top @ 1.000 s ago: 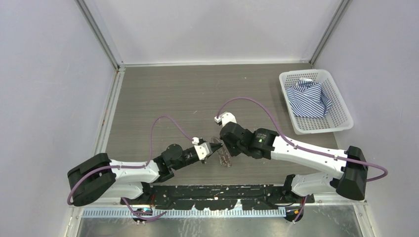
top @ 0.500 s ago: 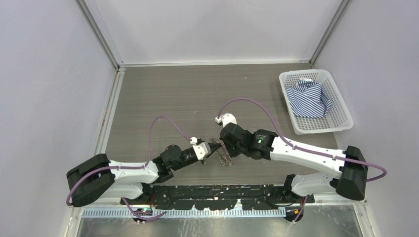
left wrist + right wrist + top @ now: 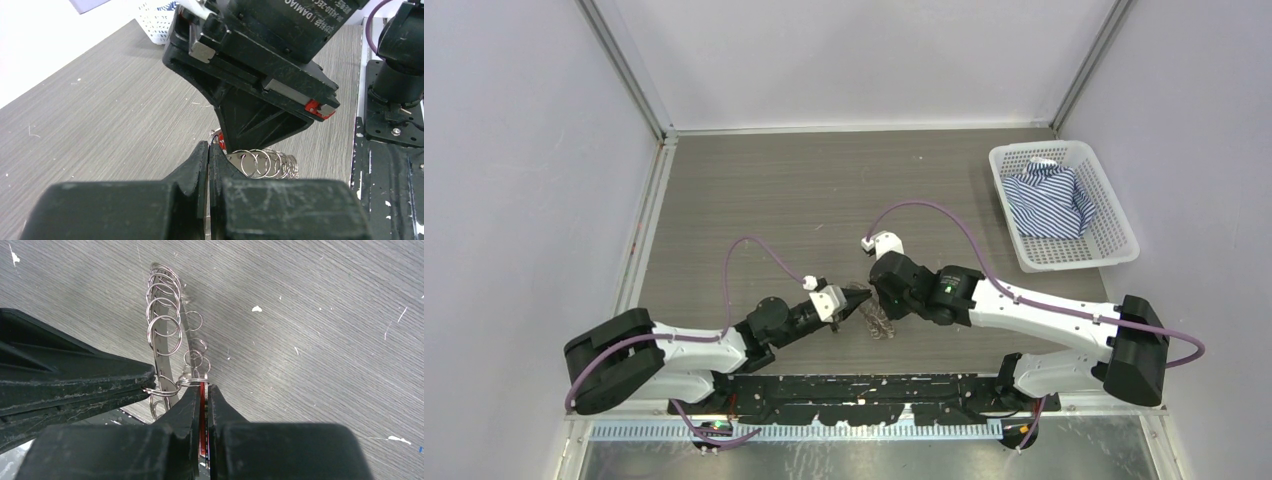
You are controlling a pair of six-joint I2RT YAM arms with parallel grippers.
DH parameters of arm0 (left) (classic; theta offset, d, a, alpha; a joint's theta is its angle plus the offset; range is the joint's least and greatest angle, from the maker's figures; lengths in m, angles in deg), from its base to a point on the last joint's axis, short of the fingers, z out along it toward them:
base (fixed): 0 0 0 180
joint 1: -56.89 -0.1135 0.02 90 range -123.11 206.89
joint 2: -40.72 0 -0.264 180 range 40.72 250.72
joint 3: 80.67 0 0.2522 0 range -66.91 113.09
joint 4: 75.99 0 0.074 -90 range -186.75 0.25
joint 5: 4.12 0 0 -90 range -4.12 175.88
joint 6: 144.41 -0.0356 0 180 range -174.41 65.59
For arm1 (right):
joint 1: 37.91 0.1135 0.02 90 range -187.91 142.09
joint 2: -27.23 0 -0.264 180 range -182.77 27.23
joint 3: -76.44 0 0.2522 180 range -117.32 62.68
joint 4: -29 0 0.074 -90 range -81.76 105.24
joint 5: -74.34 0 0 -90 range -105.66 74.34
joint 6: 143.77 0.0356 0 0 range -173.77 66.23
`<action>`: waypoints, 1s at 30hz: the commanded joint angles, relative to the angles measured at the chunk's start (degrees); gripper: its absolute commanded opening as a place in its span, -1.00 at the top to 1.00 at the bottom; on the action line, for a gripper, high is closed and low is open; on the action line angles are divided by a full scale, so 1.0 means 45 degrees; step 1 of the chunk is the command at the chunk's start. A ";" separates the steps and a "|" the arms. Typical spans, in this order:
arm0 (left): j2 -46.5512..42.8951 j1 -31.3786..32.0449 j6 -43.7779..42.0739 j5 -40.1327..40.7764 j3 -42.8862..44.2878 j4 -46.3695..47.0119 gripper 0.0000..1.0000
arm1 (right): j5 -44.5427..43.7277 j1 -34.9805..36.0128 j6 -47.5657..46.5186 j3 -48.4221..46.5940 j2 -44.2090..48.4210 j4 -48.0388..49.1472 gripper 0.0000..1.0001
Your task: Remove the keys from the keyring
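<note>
The key bunch [image 3: 880, 322] is held above the table between both grippers, near the front edge. In the wrist views it is a row of small silvery rings [image 3: 164, 315] threaded on flat silvery metal [image 3: 161, 356]. My left gripper [image 3: 208, 145] is shut on a thin silvery ring, the keyring [image 3: 163, 390], at the near end of the row. My right gripper [image 3: 202, 388] is shut on the red-headed key [image 3: 202, 396], right beside the left fingertips. The two grippers nearly touch, with the left gripper [image 3: 855, 297] left of the right gripper [image 3: 874, 303] in the top view.
A white plastic basket [image 3: 1118, 226] holding a blue-striped shirt [image 3: 1050, 200] stands at the right rear. Grey walls close the table on three sides. The black arm-base plate [image 3: 864, 385] runs along the near edge.
Both grippers stay shut on the bunch. The left wrist has twisted slightly and the right gripper has shifted a little to the left; the bunch has barely moved.
</note>
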 commanded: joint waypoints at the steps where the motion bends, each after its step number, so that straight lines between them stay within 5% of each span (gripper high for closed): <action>1: 0.0182 0.0041 0.0444 0.0886 -0.0097 0.2833 0.99 | -0.1094 -0.0154 0.0296 0.0166 0.0539 -0.0436 0.98; 10: -0.0078 0.0032 0.0553 0.1318 -0.0402 0.2507 0.99 | -0.3684 -0.0192 0.0168 -0.0698 0.1239 -0.1367 0.98; 30: -0.0819 0.0028 0.0868 0.1897 0.0266 -0.0222 0.77 | -0.2244 -0.0365 -0.0737 -0.1843 0.0705 -0.1040 0.98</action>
